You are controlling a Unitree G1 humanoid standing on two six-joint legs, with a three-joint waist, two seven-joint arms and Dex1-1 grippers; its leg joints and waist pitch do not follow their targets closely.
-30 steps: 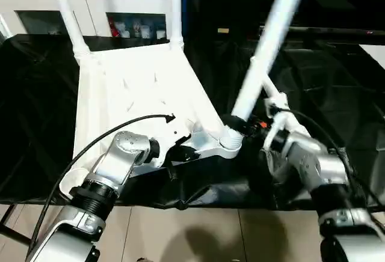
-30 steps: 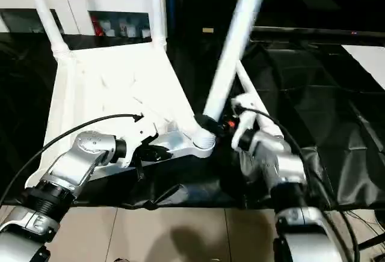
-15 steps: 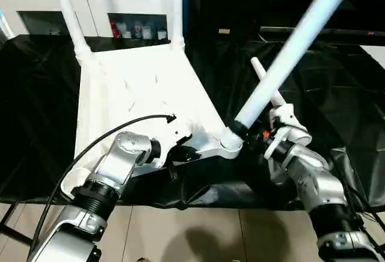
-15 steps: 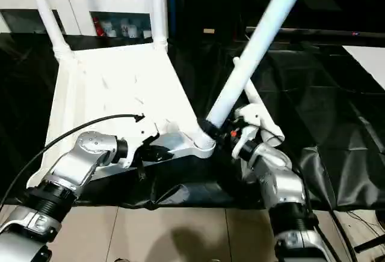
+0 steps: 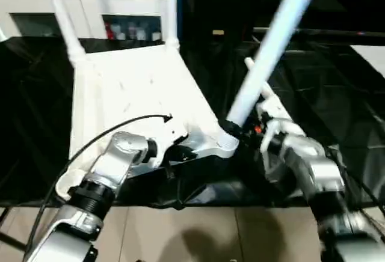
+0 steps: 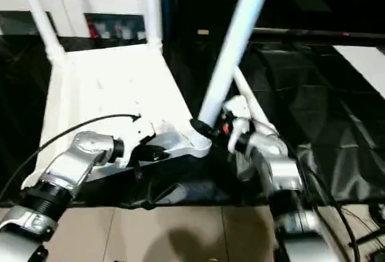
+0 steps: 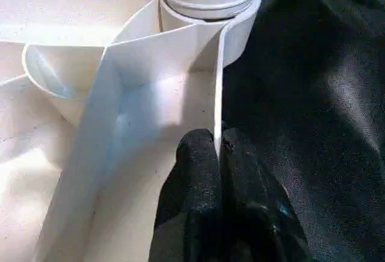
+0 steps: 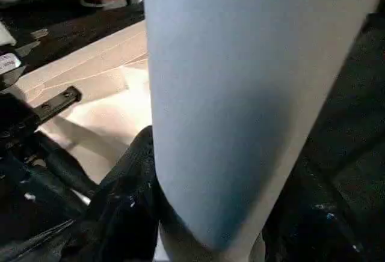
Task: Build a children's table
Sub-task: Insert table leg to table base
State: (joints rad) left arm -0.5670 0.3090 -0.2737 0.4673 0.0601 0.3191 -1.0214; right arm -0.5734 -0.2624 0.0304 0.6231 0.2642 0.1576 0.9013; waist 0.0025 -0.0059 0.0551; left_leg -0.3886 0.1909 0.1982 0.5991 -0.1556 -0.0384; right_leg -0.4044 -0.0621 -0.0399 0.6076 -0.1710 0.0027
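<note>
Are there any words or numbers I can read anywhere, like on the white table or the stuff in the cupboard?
No readable text anywhere.
Small colourful packages behind the white cabinet's glass door: any print is too blurred to read.
White plastic tabletop and its long round white leg: no writing visible.

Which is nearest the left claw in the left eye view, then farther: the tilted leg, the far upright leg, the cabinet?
1. Tilted leg, just right of the left claw.
2. Far upright leg, at the tabletop's back corner.
3. Cabinet, behind.
</note>
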